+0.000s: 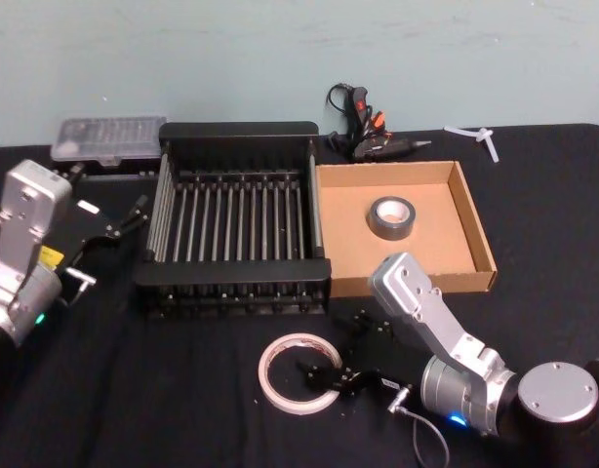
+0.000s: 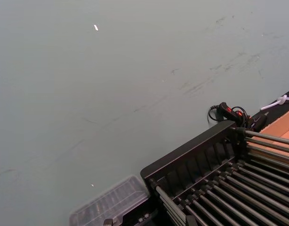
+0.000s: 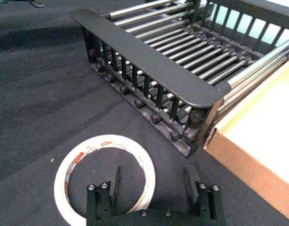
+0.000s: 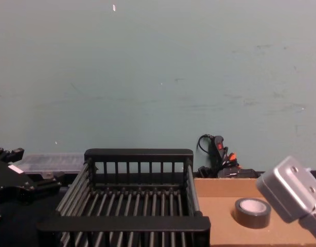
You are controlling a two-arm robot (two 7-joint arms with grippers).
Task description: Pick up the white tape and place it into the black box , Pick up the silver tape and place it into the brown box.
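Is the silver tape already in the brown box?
Yes. The silver tape lies flat on the floor of the brown box, inside its walls; the chest view shows the same.

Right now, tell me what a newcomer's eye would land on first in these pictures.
First, the black box, a slatted crate at the table's middle, with the brown box tight against its right side and the silver tape lying flat inside that tray. Next, the white tape flat on the black cloth in front of the crate, where the right gripper sits open, one finger inside the ring and one outside. The left gripper rests left of the crate.
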